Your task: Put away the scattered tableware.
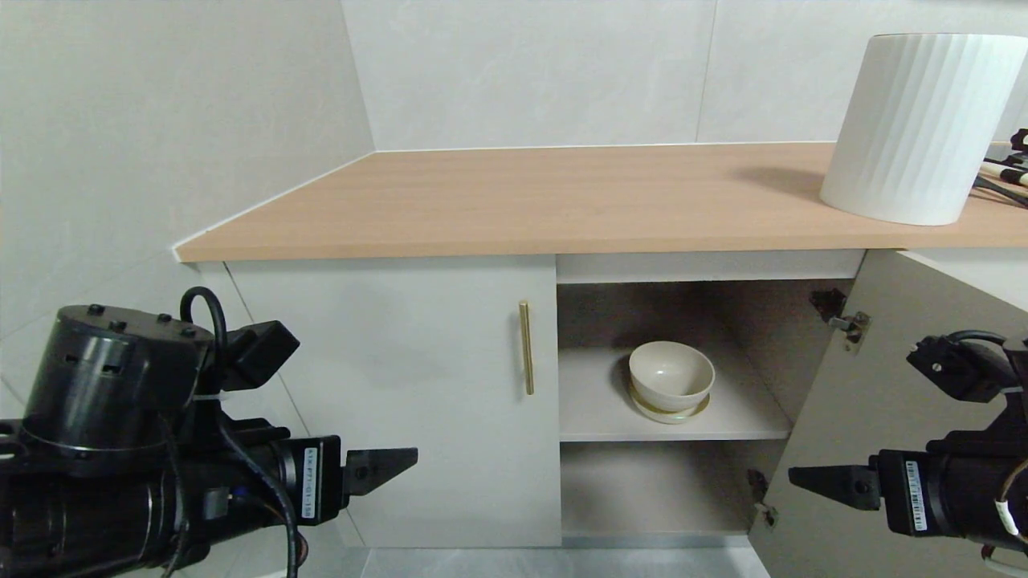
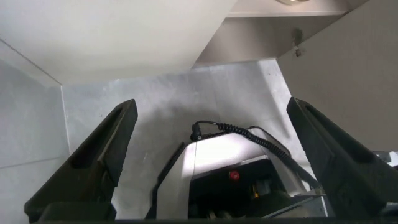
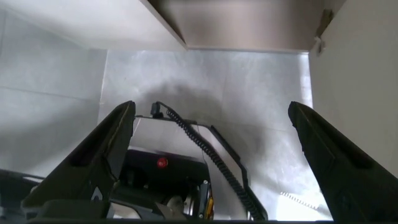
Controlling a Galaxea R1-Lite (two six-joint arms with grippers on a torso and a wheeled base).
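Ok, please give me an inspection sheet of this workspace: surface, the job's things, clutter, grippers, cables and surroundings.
Surface: wooden countertop above a white cupboard.
Job's things: a bowl stands on a small plate on the upper shelf, behind the open right door.
Clutter: a white ribbed container at the countertop's right end; thin sticks beside it, too cut off to identify.
Grippers: left gripper and right gripper are both open and empty, low in front of the cupboard.
Cables: a black cable loops up behind the left gripper.
Surroundings: tiled wall, shut left door with a gold handle, grey floor.
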